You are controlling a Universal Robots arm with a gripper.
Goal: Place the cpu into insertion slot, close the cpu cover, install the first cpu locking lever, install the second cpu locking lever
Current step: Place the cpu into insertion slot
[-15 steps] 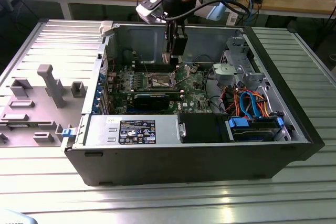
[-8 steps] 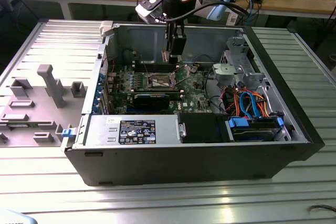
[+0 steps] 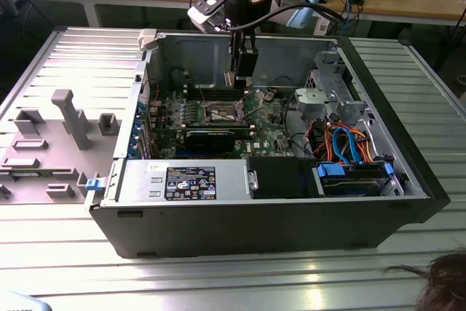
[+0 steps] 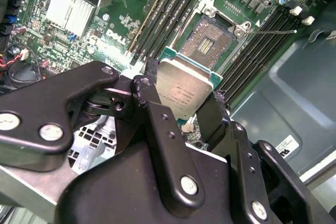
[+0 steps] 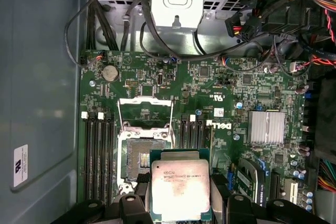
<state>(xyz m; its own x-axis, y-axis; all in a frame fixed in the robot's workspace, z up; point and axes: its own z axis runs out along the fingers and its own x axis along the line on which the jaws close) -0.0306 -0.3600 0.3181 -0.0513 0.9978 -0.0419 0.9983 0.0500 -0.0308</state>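
Near dark-centred, silver-rimmed insertion slot (image 5: 139,153): thin silvery square cpu (image 5: 180,182), edges clamped by black gripper (image 5: 181,203); likely light, stiff, fragile; hold by sides.

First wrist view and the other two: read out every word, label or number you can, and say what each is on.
cpu, gripped in the claw: faint print on its face, too fine to read.
White sticker on the case wall: too fine to read.
Black label on the silver housing: too fine to read.
Green board: white maker's mark, not read out; other markings too fine.
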